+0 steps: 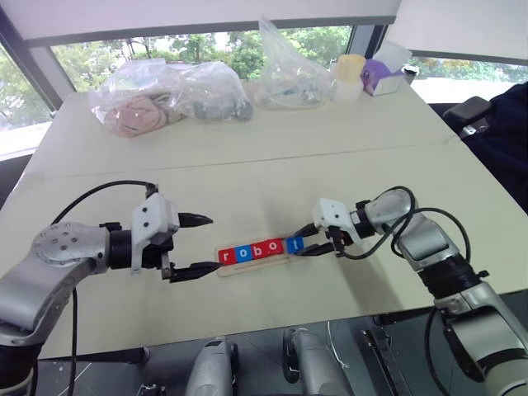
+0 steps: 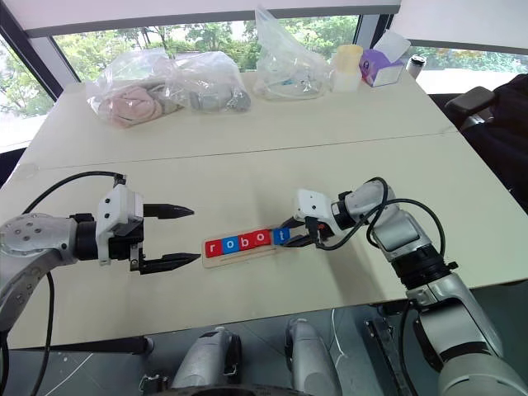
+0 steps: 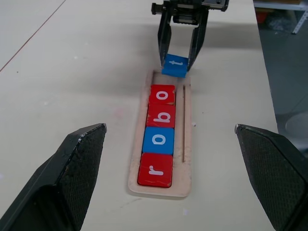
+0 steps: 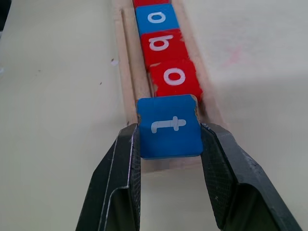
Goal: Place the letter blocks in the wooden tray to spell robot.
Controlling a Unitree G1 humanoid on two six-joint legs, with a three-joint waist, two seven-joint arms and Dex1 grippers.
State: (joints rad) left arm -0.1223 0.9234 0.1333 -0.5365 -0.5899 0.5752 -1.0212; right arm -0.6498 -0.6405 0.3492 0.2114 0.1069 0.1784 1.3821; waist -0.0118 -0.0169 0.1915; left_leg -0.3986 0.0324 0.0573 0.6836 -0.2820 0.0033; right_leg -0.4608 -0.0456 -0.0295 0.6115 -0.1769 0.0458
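We hold the blue t block (image 4: 169,126) in the right tool (image 4: 168,144) at the wooden tray (image 3: 187,120)'s empty end, beside the last red o (image 4: 174,77); left tool (image 1: 194,245) gapes wide.

You face a pale beige tabletop (image 1: 272,157) with a seam running across it. Along its far edge sit clear plastic bags (image 1: 169,95), a cream cup (image 1: 350,73) and a purple tissue box (image 1: 381,76). Behind them, windows (image 1: 206,45) show green trees in daylight under a lowered white blind (image 1: 198,15). Your right holds a dark chair (image 1: 491,124).
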